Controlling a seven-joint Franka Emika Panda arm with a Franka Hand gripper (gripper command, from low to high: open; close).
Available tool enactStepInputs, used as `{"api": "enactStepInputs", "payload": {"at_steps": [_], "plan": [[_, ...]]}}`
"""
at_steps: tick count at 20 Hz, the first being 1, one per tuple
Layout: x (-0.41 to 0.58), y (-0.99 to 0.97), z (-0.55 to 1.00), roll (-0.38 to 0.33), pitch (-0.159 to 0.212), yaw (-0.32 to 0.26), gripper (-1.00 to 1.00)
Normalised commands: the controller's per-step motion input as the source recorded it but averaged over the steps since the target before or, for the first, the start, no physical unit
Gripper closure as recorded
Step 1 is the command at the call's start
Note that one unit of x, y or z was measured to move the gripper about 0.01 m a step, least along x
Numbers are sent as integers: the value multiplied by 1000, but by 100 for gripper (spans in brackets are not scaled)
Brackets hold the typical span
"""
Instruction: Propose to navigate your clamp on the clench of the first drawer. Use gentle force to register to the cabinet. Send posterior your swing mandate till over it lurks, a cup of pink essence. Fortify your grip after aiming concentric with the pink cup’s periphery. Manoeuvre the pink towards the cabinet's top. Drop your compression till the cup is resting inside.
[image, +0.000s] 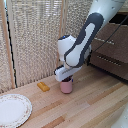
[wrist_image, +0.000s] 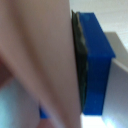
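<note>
My tool (image: 66, 76) sits down at the rim of the pink cup (image: 66, 86), low over the worktop (image: 95, 107). Wrist view is nearly all cup wall (wrist_image: 35, 60) in pink, with one blue finger pad (wrist_image: 95, 65) pressed flat against it, so the tool is clamped on the cup; the other finger is hidden. In the exterior view the cup stands upright, bottom looks to be on the worktop, though blur makes contact hard to confirm.

Just beside the cup, toward the exterior view's left, a small orange block (image: 43, 86) lies flat on the wood. Farther that way, at the near corner, a white plate (image: 12, 110), partly cut off by the edge.

My arm (image: 82, 40) rises white with a dark band, bending up toward the exterior view's upper right.

Behind it, on the exterior view's right, the cabinet (image: 112, 50): dark brown, well apart from the cup. Two drawer fronts show, each with a slim silver handle; the upper drawer (image: 110, 35) and its handle (image: 106, 41) are partly behind my arm. Cannot tell if it is shut fully. Cabinet top (image: 120, 15) is dark, mostly out of frame.

Back of the scene, light woven screen (image: 35, 40) with wooden posts.
</note>
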Motion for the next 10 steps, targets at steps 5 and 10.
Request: {"api": "enactStepInputs", "payload": {"at_steps": [5, 10], "plan": [[78, 37, 556, 68, -17, -265, 100], [216, 97, 641, -55, 0, -270, 100]]}}
